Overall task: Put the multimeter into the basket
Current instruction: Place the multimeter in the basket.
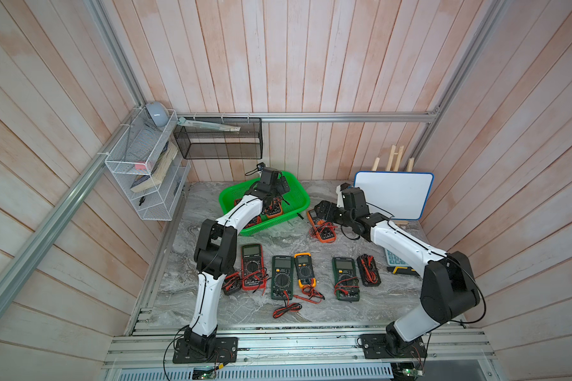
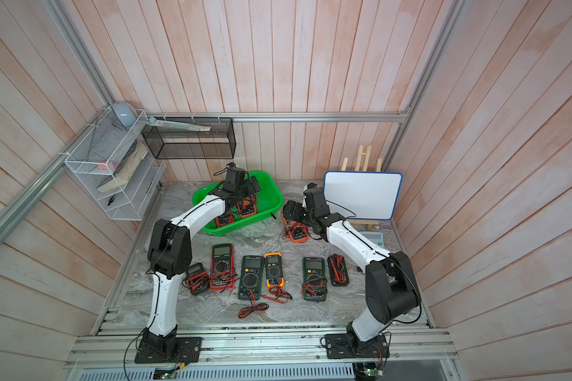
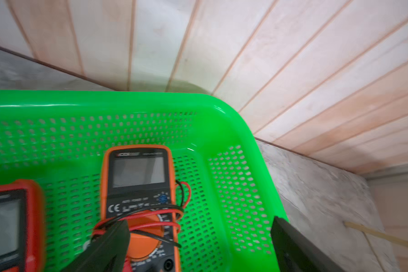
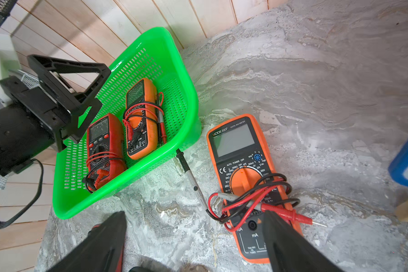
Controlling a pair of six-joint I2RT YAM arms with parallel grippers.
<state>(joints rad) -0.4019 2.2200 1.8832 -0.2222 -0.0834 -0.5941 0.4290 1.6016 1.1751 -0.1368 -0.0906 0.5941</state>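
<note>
- The left gripper (image 3: 203,247) hangs over the basket (image 3: 127,99), jaws spread, empty; the orange multimeter (image 3: 139,188) lies inside beneath it, beside a red multimeter (image 4: 105,146).
- The right gripper (image 4: 196,245), wide and empty, hovers over a Victor multimeter (image 4: 240,164) on the marble table (image 4: 316,94) just outside the basket, a loose probe (image 4: 189,172) between.
- A row of meters (image 1: 282,277) lines that table's front; a whiteboard (image 1: 393,194) stands by the plank wall (image 1: 311,66).
- In both top views the left arm (image 1: 241,211) partly covers the basketed meters; the right wrist view shows them clearly.
</note>
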